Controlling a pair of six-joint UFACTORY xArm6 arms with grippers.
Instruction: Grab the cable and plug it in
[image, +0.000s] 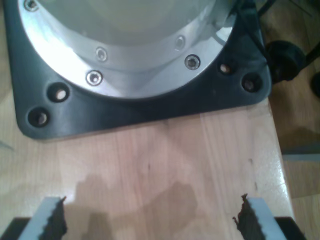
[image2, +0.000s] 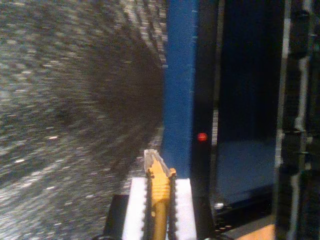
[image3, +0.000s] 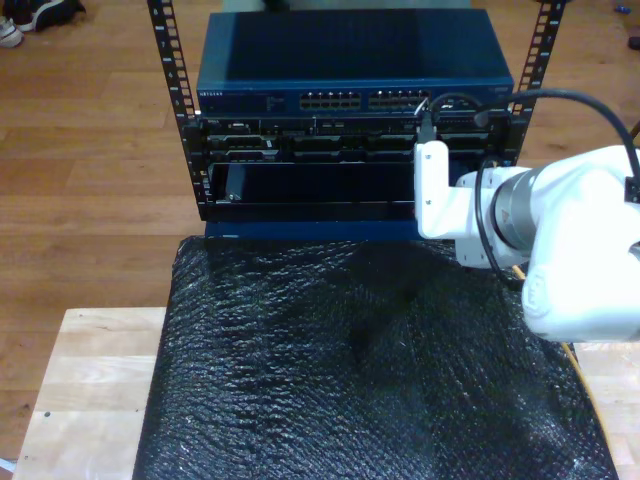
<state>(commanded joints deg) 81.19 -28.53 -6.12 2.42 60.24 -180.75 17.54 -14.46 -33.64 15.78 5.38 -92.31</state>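
My second gripper (image2: 160, 181) is shut on the yellow cable (image2: 160, 197). The cable's clear plug (image2: 152, 160) sticks out past the fingertips, close to the front edge of the blue unit at the bottom of the rack. In the exterior view this gripper (image3: 426, 120) is in front of the units below the blue switch (image3: 345, 60), toward the exterior view's right. A stretch of the yellow cable (image3: 578, 365) runs down below the white arm. My first gripper (image: 150, 215) is open over bare wood with nothing between its fingers.
The switch sits in a black rack (image3: 180, 110) with darker units below it. A black bubble mat (image3: 350, 380) covers the wooden table (image3: 90, 370). A red light (image2: 201, 136) glows on the rack. A black base plate (image: 150, 107) with a metal flange lies ahead of my first gripper.
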